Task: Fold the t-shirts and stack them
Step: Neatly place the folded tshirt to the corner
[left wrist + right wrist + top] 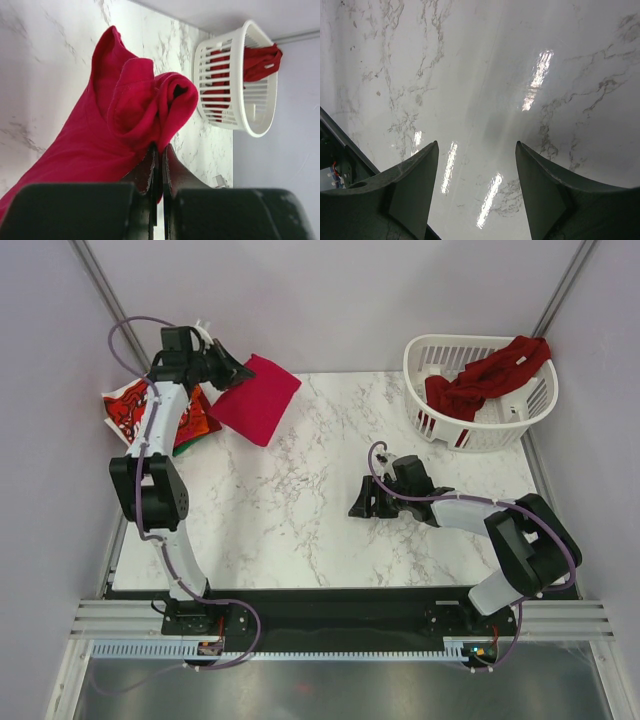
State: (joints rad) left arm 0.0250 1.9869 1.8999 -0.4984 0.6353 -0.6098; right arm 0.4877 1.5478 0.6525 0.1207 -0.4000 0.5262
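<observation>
Top external view: the left gripper [232, 370] hangs over the far left corner of the table [330, 520]. From its wrist camera I see the jaws pinched together on a bunched fold of the bright red t-shirt [125, 115]. That shirt looks folded, held up above the far left of the marble, just beside the Coca-Cola shirt [122, 410] at the table's left edge. A dark red shirt [490, 375] drapes over the laundry basket [430, 348] at far right. The right gripper [362, 502] sits low mid-table, jaws apart, holding nothing. The cloth looks light and limp. I'd expect it to sag or unfold from one pinch, so gripping all layers at a folded edge seems safest.
</observation>
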